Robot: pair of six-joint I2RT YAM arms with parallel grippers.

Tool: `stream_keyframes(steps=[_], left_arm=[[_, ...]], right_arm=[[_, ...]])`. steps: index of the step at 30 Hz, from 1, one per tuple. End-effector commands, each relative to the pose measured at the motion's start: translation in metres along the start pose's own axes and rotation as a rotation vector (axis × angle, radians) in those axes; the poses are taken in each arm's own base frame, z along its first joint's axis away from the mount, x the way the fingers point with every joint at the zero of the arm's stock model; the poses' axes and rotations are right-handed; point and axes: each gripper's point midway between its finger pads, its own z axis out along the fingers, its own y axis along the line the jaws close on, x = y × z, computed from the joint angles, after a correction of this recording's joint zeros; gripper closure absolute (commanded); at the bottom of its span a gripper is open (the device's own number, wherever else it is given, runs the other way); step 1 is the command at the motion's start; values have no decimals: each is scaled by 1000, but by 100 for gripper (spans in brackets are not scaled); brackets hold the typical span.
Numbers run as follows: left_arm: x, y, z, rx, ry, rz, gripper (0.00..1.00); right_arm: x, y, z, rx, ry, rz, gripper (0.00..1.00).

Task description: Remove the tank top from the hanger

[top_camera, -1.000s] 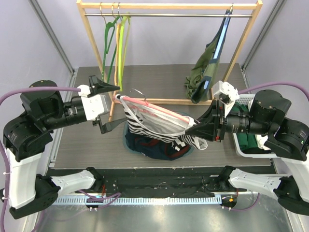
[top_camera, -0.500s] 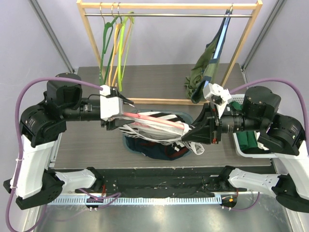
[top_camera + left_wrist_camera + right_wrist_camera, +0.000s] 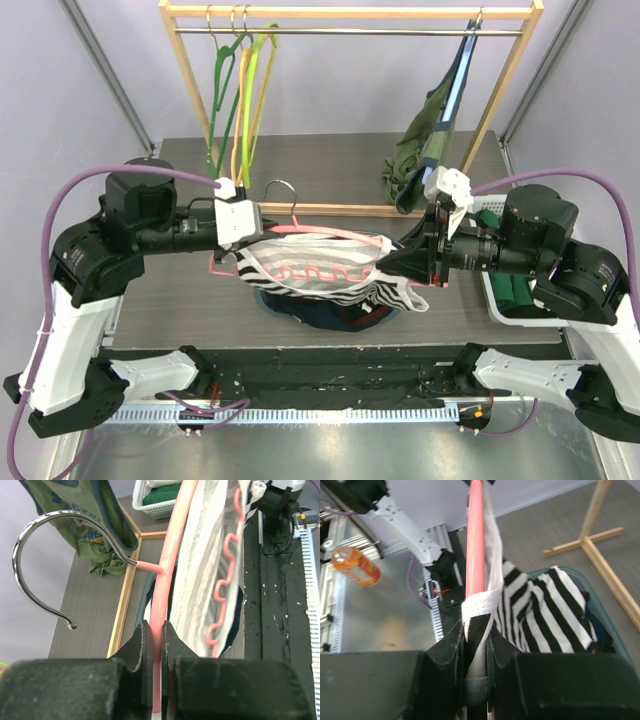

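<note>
L gripper (image 3: 155, 630) clamped on pink hanger (image 3: 169, 555) bar nr hook, R gripper (image 3: 476, 630) pinching tank top (image 3: 540, 610) strap at hanger's far end, garment sagging over bin (image 3: 265, 298), rack (image 3: 350, 12) behind.

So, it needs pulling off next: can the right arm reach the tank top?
Likely yes: the right gripper is shut on the tank top where its white edge wraps the pink hanger, nothing in between.

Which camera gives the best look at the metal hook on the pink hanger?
The left wrist view: the hook is large and close there, its whole curve sharp and unobstructed. The top external view shows the hook only small and distant. The right wrist view does not show it at all.
</note>
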Motion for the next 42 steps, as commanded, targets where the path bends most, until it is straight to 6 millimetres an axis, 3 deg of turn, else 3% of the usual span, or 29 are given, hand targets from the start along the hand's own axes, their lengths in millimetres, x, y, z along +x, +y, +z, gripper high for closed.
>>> stream_keyframes(steps=[1, 3, 5, 6, 8, 9, 11, 12, 14, 18, 21, 24, 25, 29, 33, 37, 42], left_arm=[[-8, 31, 6, -151, -35, -56, 100], [-10, 28, 8, -131, -43, -65, 100], [-10, 27, 9, -118, -41, -70, 100], [-10, 29, 9, -125, -40, -68, 100], [-11, 38, 11, -162, -42, -64, 100], [-6, 46, 12, -203, -21, -67, 100], [-6, 61, 14, -259, -19, -40, 100], [3, 73, 14, -321, 16, -32, 100], [0, 93, 13, -401, 22, 25, 100], [3, 126, 3, -565, 86, 131, 100], [6, 138, -4, -627, 132, 179, 100], [4, 136, -4, -613, 123, 180, 100], [6, 132, -3, -596, 129, 174, 100], [5, 116, 0, -516, 115, 168, 100], [5, 104, -4, -471, 111, 165, 100], [5, 101, -7, -470, 111, 165, 100], [5, 96, -10, -457, 108, 164, 100]], right_arm=[[-30, -28, -7, 165, -136, -83, 99], [-34, -28, -10, 176, -158, -92, 98], [-36, -32, -12, 200, -171, -101, 89], [-37, -41, -15, 255, -177, -98, 72], [-39, -54, -18, 332, -191, -94, 55], [-41, -63, -22, 385, -198, -90, 41], [-44, -79, -33, 497, -219, -78, 32], [-47, -81, -39, 522, -240, -71, 24], [-52, -89, -52, 597, -273, -63, 15], [-68, -91, -92, 710, -400, -37, 12], [-73, -84, -97, 685, -453, -3, 14], [-59, -85, -72, 629, -403, 36, 18], [-49, -94, -55, 634, -362, 54, 20], [-34, -118, -20, 672, -341, 159, 38], [-31, -127, 5, 648, -387, 212, 39], [-37, -127, 16, 618, -407, 232, 39], [-31, -129, 19, 621, -409, 259, 41]])
